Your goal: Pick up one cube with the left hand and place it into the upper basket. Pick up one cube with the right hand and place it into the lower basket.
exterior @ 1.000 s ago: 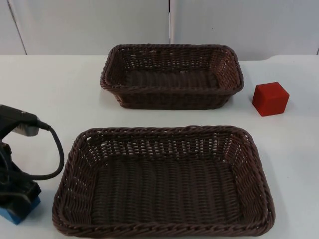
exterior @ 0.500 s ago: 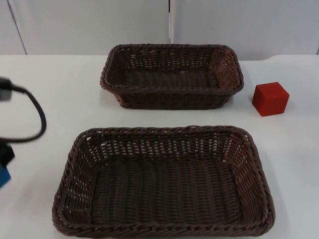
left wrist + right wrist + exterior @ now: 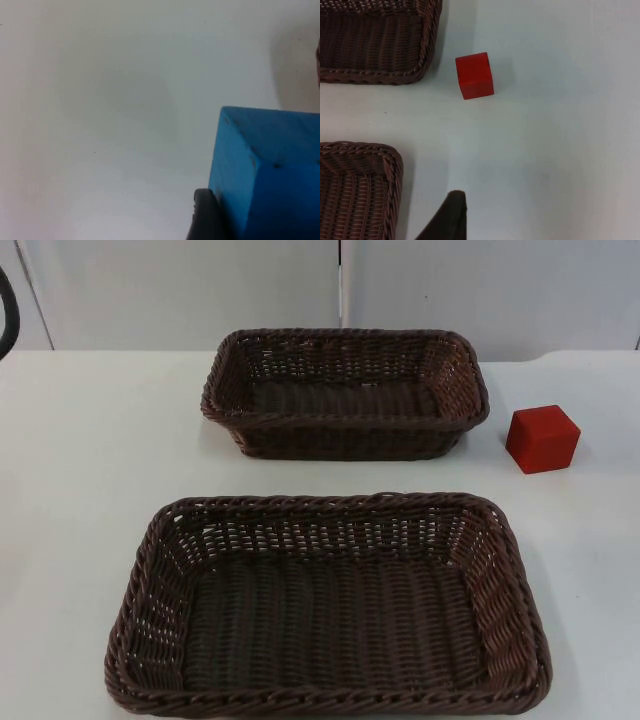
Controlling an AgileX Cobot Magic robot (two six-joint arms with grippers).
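With my left gripper (image 3: 235, 220) pinching the blue cube (image 3: 267, 170) above bare tabletop (image 3: 110, 100), and the red cube (image 3: 542, 438) waiting near the right edge, a loose pinch could drop it short of the upper basket (image 3: 345, 390).

Plain white table top (image 3: 90, 440), matte, with soft even light and just faint shadows. It ends at a grey partition wall (image 3: 180, 290) made of panels, a dark vertical seam (image 3: 340, 285) running between them.
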